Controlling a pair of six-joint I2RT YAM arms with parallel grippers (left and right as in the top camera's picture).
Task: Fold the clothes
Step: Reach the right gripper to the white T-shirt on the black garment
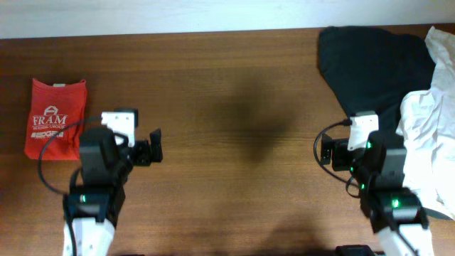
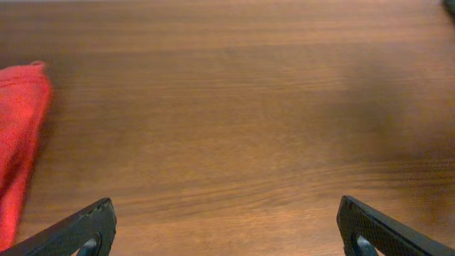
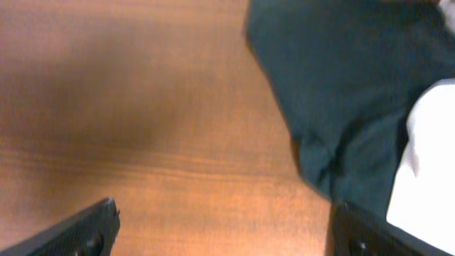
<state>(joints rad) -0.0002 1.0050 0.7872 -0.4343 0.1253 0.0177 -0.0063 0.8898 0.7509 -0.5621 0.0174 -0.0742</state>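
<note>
White T-shirt (image 1: pixel 435 135): crumpled at the right end of the table (image 1: pixel 234 107). Left gripper (image 2: pixel 227 220) and right gripper (image 3: pixel 224 220) both have jaws wide apart and empty. The tee lies beside the right one, partly over the black shirt (image 1: pixel 370 64). It looks soft, light and floppy, so I'd pinch the hem or shoulder edges. The overhead view shows the red FRAM shirt (image 1: pixel 55 117) whole, while the wrist views catch only cloth edges.

**Items partly out of sight**

- Wrinkled white cotton T-shirt (image 1: pixel 425 121): runs off the right edge of the overhead view. Its lower left lies under the right arm (image 1: pixel 384 188). The right wrist view shows only a blurred white patch.
- Large black cloth shirt (image 1: pixel 370 64): right side covered by the white T-shirt.
- Folded red shirt (image 1: pixel 55 117): the lines under "FRAM" are too small to read. The left wrist view cuts it at the left edge.
- Left jaws, right jaws: only the tips show, cut by the bottom edge of each wrist view.
</note>
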